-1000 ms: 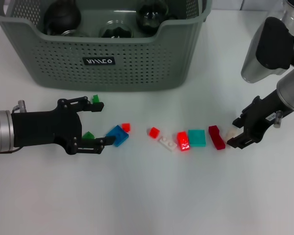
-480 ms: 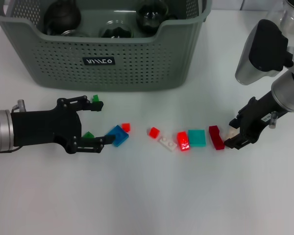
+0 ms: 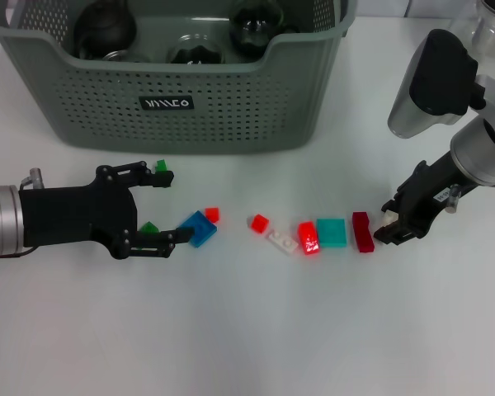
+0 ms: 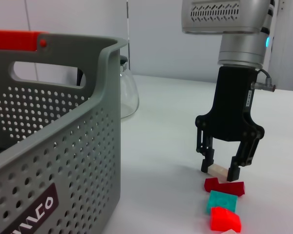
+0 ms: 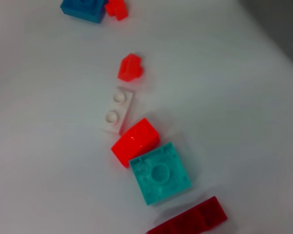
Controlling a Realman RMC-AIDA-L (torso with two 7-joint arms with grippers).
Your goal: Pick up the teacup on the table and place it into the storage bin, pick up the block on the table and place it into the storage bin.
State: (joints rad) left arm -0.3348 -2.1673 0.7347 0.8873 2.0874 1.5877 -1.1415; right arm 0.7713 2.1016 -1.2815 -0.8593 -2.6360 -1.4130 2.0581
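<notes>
Right gripper [image 4: 220, 170] straddles cream block [image 4: 218, 171] — fingers apart.

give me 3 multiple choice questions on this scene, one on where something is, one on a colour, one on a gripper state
1. Where is the cream block?
A. between the right gripper's fingers, on the table
B. inside the bin
C. under the left gripper

2. What colour is the square block between the bright red block and the dark red block?
A. yellow
B. teal
C. black

3. How is the left gripper?
A. shut on a teacup
B. shut on a blue block
C. open, holding nothing

Answers:
1. A: the left wrist view shows the right gripper down at the table with a finger on either side of the cream block; whether it grips yet I cannot tell.
2. B: the head and right wrist views both show it teal.
3. C: in the head view its fingers are spread wide, above the table in front of the bin.
</notes>
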